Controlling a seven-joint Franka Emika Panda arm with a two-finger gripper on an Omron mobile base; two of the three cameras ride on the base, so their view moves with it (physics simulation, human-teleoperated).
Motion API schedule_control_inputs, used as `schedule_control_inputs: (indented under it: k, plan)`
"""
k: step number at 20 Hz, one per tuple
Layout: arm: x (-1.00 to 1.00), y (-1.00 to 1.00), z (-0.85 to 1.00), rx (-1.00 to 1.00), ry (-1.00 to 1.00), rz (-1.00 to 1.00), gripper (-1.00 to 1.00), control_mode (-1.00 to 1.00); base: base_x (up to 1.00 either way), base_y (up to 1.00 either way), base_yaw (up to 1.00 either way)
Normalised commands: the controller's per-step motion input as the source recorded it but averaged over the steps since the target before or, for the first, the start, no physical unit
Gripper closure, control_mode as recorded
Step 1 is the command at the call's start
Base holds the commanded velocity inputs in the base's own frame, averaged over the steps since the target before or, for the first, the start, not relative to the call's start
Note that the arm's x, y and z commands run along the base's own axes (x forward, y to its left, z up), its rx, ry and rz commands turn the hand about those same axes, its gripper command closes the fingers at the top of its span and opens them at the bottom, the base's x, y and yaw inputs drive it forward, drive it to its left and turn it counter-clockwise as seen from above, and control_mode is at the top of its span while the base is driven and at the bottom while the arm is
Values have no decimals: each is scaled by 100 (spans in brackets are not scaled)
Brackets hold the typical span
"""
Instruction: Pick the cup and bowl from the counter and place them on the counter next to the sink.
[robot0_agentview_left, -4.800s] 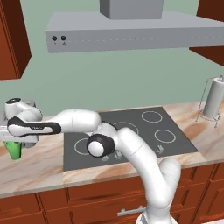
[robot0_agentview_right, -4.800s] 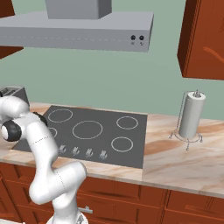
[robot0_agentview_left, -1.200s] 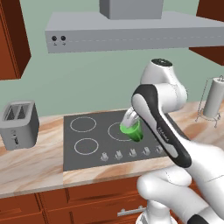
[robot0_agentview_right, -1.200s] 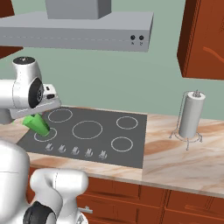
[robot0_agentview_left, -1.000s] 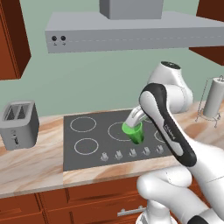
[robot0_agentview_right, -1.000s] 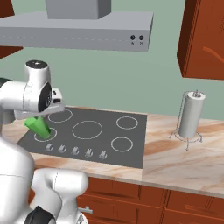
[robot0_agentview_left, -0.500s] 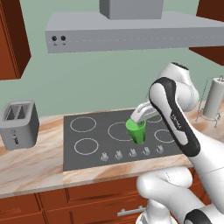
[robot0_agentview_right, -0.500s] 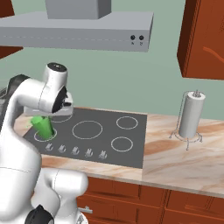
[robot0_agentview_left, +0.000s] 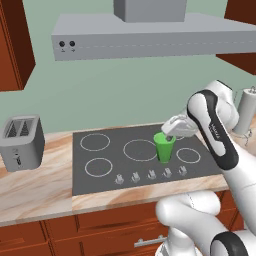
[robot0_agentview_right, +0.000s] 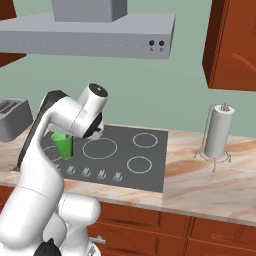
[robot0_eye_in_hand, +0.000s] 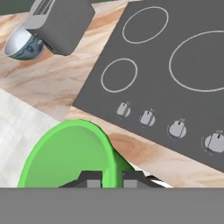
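A: Item one, far left?
B: Toaster, grey, two slots, standing on the bench left of the stovetop. In the hand view a bowl, pale blue and glassy, sits on the bench just beside the toaster, partly hidden by it.

A: Next along?
B: Stovetop, dark grey, five ring burners, a row of knobs along its near edge. Range hood, grey, above it.

A: The cup?
B: Cup, bright green, tapered, upright, held in the air above the stovetop, between the near middle burner and the near right one. In the right base view it shows beside the white forearm, over the left part of the stovetop.

A: Claw?
B: Claw, closed on the cup's rim; in the hand view both dark tips stand at the rim of the green cup, one on either side of its wall.

A: Far right?
B: Paper towel holder, upright on the bench, well apart from the cup.
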Motion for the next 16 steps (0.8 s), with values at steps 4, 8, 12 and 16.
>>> schedule_control_inputs:
  k: [4,8,12,16]
  plan:
    - [0,0,0,0,0,0,100,-100,0,0,0]
    - [0,0,0,0,0,0,100,-100,0,0,0]
    - [0,0,0,0,0,0,100,100,-10,0,0]
    - [0,0,0,0,0,0,100,100,-92,0,0]
